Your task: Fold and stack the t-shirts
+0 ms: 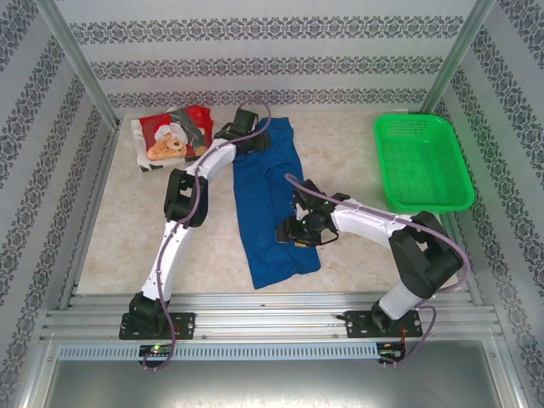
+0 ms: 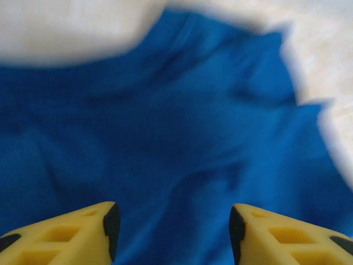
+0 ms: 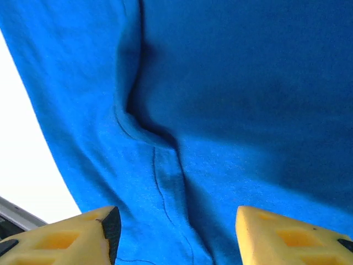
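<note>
A royal-blue t-shirt [image 1: 270, 204] lies folded into a long strip down the middle of the table. The red t-shirt [image 1: 174, 136] with a teddy-bear print lies folded at the far left. My left gripper [image 1: 252, 134] hovers over the blue shirt's far end, its jaws open above rumpled blue cloth [image 2: 176, 143]. Over the shirt's right edge, near its lower half, my right gripper [image 1: 297, 229] is open too, with a seam and a fold of the cloth [image 3: 165, 160] below it. Nothing is held.
A green mesh plastic basket [image 1: 422, 161] stands at the far right of the table. Metal rails [image 1: 272, 319] run along the near edge by the arm bases. Patterned walls close in the back and sides.
</note>
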